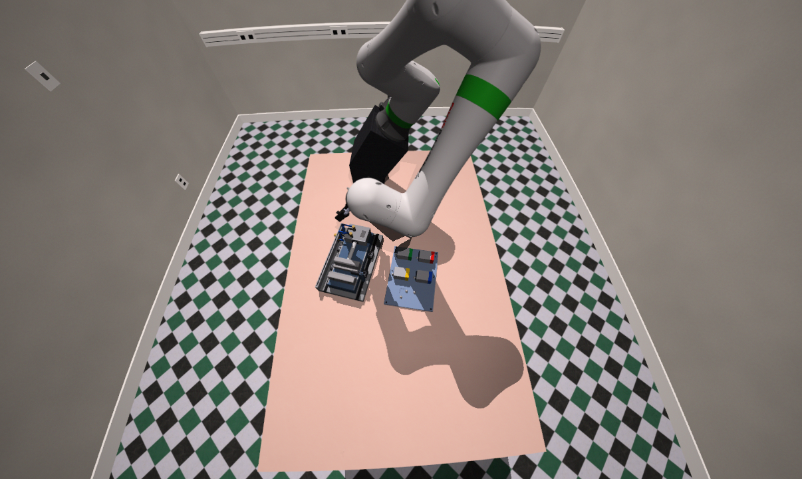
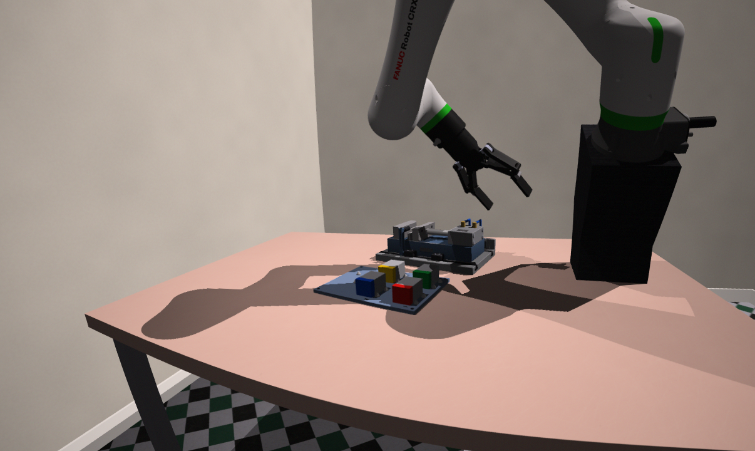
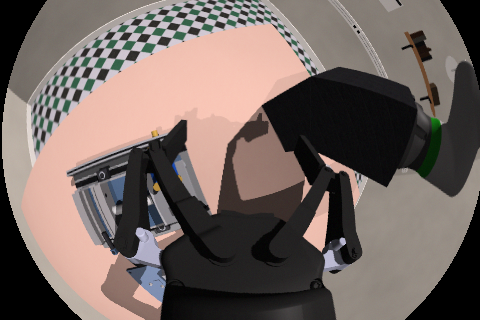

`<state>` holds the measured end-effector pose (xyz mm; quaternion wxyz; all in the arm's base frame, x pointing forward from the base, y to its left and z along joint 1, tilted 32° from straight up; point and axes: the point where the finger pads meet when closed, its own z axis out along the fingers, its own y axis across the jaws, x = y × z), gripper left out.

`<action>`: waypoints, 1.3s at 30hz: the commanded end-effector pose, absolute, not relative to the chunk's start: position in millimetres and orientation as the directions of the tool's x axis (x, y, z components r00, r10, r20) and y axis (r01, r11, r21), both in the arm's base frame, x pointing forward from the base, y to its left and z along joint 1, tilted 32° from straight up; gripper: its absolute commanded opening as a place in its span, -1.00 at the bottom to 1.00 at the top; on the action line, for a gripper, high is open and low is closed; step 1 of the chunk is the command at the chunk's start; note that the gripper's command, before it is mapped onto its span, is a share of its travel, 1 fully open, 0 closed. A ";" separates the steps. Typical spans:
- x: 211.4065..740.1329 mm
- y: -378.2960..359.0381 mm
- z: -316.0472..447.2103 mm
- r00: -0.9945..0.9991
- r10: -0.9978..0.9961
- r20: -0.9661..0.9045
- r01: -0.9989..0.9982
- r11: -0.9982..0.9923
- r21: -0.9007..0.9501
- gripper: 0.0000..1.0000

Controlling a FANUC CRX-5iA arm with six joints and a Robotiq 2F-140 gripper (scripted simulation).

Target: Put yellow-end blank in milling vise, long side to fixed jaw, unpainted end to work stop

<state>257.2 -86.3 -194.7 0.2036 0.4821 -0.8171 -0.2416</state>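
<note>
The blank with the yellow end point(image 1: 400, 273) point(image 2: 387, 273) lies on the blue plate point(image 1: 421, 302) point(image 2: 340, 285) point(image 3: 148, 280), its yellow end away from the vise. The vise point(image 2: 436, 247) point(image 1: 350, 260) stands beside the plate; nothing is seen between its jaws. Its fixed jaw point(image 2: 404, 229) point(image 1: 342, 278) is at the end away from the robot base. The work stop is too small to make out surely. My gripper point(image 2: 509, 200) point(image 3: 243, 137) is open and empty, tilted, above the table between the vise's hose end and the robot base. The arm mostly hides it in the top view.
A green-ended blank point(image 1: 403, 254) point(image 2: 423, 279), a red-ended blank point(image 1: 427, 256) point(image 2: 404, 294) and a blue-ended blank point(image 1: 423, 276) point(image 2: 365, 287) share the plate. Small pins point(image 1: 406, 291) stand at its far part. Hoses rise from the vise's end block point(image 2: 465, 235). The black robot pedestal point(image 2: 621, 213) point(image 3: 345, 120) stands beyond.
</note>
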 end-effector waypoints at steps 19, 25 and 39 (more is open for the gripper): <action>257.6 -86.8 -194.4 -0.453 -0.886 0.100 -0.690 0.419 0.590 -0.35; 257.6 -86.8 -194.4 -0.453 -0.886 0.100 -0.690 0.419 0.590 -0.35; 257.6 -86.8 -194.4 -0.453 -0.886 0.100 -0.690 0.419 0.590 -0.35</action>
